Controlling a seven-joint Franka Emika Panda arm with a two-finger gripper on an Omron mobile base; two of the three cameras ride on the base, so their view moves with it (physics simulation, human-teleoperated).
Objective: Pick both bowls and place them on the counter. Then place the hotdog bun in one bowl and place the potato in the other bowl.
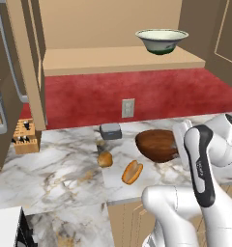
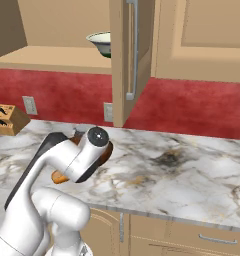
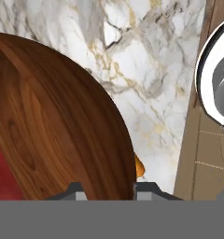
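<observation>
**Brown bowl in the gripper, white one up on the shelf**

Left base view: the wooden brown bowl sits tilted over the marble counter, right at the arm's hand. The hotdog bun lies just in front of it, and the potato is near the bun's left. The white bowl with the green band stands on the tan shelf. There's also a knife block at far left.

Right base view: the arm covers most of the brown bowl. No writing readable anywhere.

Hand view: the gripper is clamped on the brown bowl's rim, with the fingertips on either side of it.
</observation>
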